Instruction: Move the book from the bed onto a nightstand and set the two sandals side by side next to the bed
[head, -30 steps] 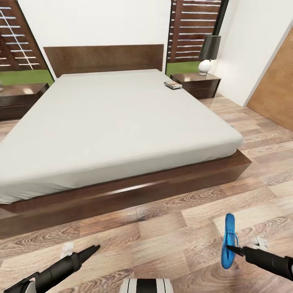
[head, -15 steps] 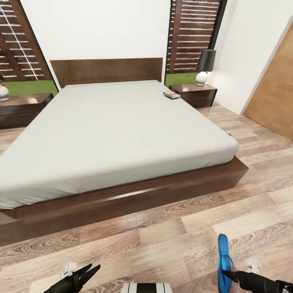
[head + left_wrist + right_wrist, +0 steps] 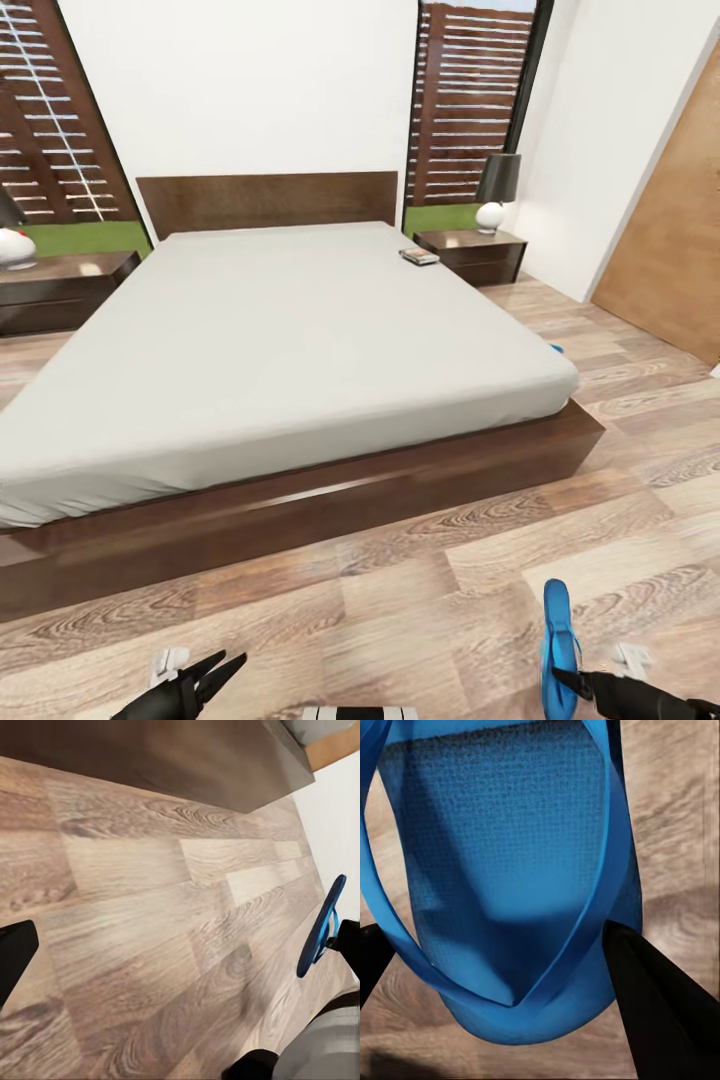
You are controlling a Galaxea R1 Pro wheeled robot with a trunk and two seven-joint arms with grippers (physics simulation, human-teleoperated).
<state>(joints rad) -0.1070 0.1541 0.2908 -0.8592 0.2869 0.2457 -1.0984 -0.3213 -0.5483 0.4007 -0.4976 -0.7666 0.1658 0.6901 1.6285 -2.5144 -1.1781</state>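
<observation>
Glossy dark-brown wood on the bed [image 3: 330,495] frame, catching a pale streak of light; matt, smooth pale cloth across its mattress; grained wood planks with a soft sheen on the floor [image 3: 440,590]; finely pebbled, rubbery blue on the near sandal [image 3: 502,870]; matt black on the gripper fingers [image 3: 656,1005].

The second sandal [image 3: 556,349] is hiding behind the right side of the bed [image 3: 280,330] — only a tiny blue tip is peeking out. The book [image 3: 420,257] is looking too small to read. The picture's edge is cutting off the left nightstand [image 3: 60,285] and its lamp [image 3: 12,240]. The right gripper [image 3: 572,682] is running off the bottom edge, so its grip on the held sandal [image 3: 560,645] is partly hidden. The left gripper [image 3: 205,675] is being cut off too — its arm is out of sight.
</observation>
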